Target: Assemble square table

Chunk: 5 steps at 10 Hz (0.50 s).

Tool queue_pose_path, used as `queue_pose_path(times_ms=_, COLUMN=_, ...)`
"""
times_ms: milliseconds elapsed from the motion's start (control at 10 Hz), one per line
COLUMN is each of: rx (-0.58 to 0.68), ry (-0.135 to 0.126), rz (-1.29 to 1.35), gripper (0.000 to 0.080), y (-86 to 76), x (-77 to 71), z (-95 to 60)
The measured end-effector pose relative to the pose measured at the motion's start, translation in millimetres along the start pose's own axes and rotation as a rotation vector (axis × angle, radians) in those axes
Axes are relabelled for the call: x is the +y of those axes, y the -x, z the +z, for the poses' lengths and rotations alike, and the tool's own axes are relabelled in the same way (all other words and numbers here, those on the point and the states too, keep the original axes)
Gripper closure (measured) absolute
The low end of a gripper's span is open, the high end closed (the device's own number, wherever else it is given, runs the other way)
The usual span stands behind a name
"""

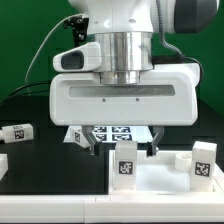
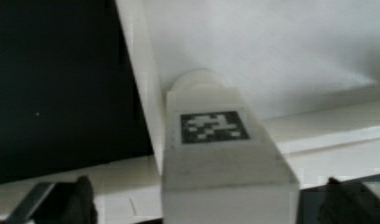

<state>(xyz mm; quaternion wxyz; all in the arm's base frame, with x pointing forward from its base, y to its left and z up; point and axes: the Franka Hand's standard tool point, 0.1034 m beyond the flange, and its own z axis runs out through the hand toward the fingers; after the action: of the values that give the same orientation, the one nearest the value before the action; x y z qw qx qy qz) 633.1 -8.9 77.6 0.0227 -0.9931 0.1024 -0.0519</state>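
Observation:
The white square tabletop lies at the front, toward the exterior view's right. A white leg with a black-and-white tag stands upright on its near corner. My gripper hangs just over this leg, open, with a finger on each side and a gap to both. In the wrist view the same leg runs between my dark fingertips, and the gripper is not touching it; the tabletop shows behind. A second leg stands upright at the tabletop's far right. A third leg lies on the black table at the left.
The marker board lies flat behind the gripper. A small white piece shows between the two upright legs. Another white piece sits at the left edge. The wide white gripper body hides much of the middle.

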Motion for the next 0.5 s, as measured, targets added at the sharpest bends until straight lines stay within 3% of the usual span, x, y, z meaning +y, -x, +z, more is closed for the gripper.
queue_pose_path(times_ms=100, rx=0.000, ry=-0.001, rz=0.040, gripper=0.0272, y=0.1, x=0.0, z=0.1)
queue_pose_path(times_ms=300, rx=-0.001, ry=-0.001, rz=0.207, gripper=0.0515, y=0.3, x=0.0, z=0.5)
queue_pose_path(times_ms=500, rx=0.022, ry=-0.005, rz=0.362, gripper=0.0515, y=-3.4, x=2.6, z=-1.4)
